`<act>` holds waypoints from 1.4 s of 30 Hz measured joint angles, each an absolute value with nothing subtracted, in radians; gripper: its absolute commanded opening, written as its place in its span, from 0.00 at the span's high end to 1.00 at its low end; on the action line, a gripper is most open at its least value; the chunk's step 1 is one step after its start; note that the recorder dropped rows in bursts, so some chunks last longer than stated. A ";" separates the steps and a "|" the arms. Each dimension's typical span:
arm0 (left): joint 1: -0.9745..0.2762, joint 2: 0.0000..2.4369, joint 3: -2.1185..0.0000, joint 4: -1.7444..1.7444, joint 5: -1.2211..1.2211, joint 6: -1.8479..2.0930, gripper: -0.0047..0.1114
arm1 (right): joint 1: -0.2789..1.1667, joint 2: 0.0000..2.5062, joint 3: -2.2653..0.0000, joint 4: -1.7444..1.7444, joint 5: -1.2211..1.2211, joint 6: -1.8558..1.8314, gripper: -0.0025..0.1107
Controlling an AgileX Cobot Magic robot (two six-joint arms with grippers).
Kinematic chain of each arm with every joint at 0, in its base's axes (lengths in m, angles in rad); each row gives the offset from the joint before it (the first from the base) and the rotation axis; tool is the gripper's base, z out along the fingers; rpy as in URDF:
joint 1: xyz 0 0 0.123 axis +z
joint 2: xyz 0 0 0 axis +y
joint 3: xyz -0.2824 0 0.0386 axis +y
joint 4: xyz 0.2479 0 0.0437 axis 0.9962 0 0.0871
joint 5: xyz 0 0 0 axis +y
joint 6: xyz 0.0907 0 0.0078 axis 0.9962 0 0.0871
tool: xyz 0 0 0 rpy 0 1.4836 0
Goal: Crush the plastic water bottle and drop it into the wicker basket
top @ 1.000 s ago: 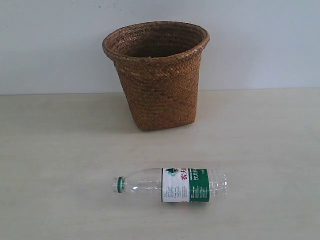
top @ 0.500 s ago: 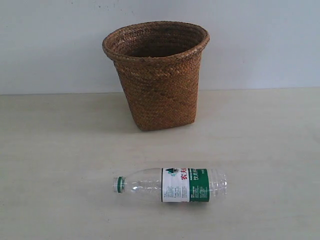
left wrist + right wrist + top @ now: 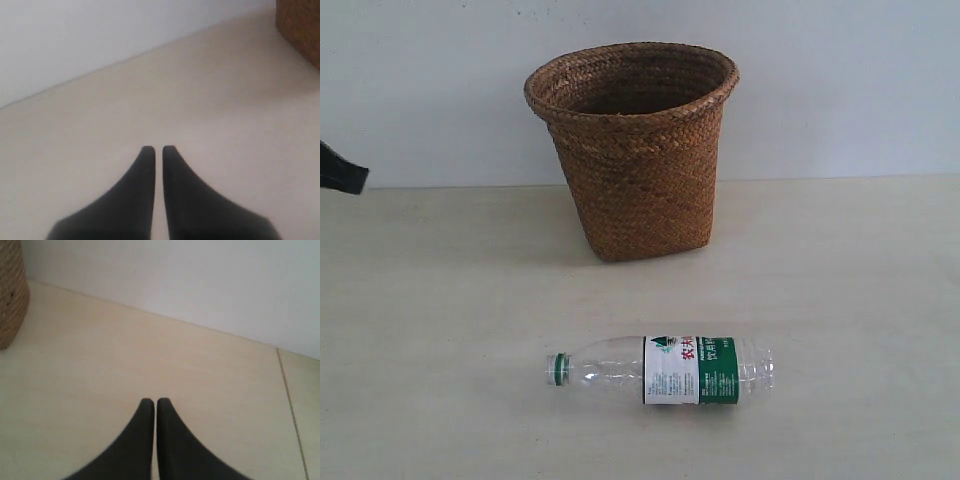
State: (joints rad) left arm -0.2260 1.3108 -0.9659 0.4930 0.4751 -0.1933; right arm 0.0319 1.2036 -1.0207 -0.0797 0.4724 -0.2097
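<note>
Plastic water bottle [image 3: 660,370] lay flat on the table [image 3: 860,300], uncrushed, open neck [image 3: 557,369] pointing to 9 o'clock and base to 3. Wicker basket [image 3: 632,150] stood upright at 12 o'clock from it, well apart.

Left gripper [image 3: 158,149] was pinched nearly together w/ only a sliver of gap, and it was empty. In the exterior view just a dark tip of it showed at the 9 o'clock edge, far from the bottle. Right gripper [image 3: 151,401] — fingers pressed together, empty too, not seen in the exterior view.

Risks, as I judged them:
- Both grippers had to spread before any grab, else they'd just shove the bottle.
- It was round & on its side, so a one-sided nudge would prob. roll it toward 6 or 12 o'clock.
- Cap looked off — air could escape in the squeeze, but the slick body might squirt out.
- Basket looked light, so a clipped rim could tip it.
</note>
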 measured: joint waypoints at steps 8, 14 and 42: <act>-0.303 1.427 -1.067 -0.199 0.691 0.656 0.92 | 0.032 1.385 -1.178 0.409 0.802 -0.746 0.98; -0.380 1.504 -1.075 -0.397 0.755 0.996 0.92 | 0.083 1.501 -1.230 0.605 0.929 -0.955 0.98; -0.499 1.851 -1.076 -0.492 0.630 1.497 0.37 | 0.299 1.713 -1.243 0.609 0.976 -1.010 0.98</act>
